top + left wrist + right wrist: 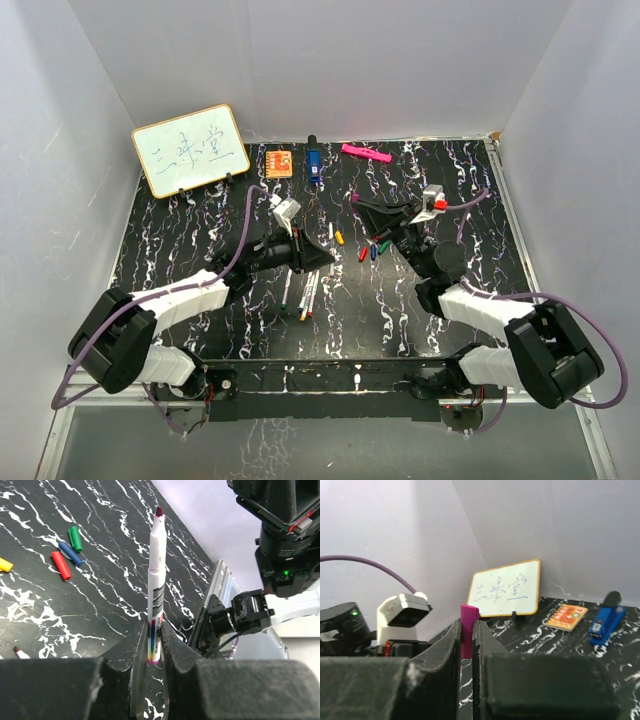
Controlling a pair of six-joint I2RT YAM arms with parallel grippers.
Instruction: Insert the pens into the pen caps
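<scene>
My left gripper (155, 645) is shut on the lower barrel of a white pen (156, 575), whose dark red tip points away from the jaws. My right gripper (468, 630) is shut on a purple pen cap (469, 625) that sticks out past the fingertips. In the top view the left gripper (328, 259) and right gripper (360, 206) hover near each other over the middle of the table. Green (75, 538), blue (70, 553), red (61, 565) and yellow (4, 565) caps lie on the table. Several more pens (305, 293) lie below the left gripper.
A small whiteboard (190, 150) stands at the back left. An orange square (279, 162), a chunky blue object (313, 163) and a pink bar (365, 153) lie along the back edge. The black marbled table (170, 240) is walled by white panels.
</scene>
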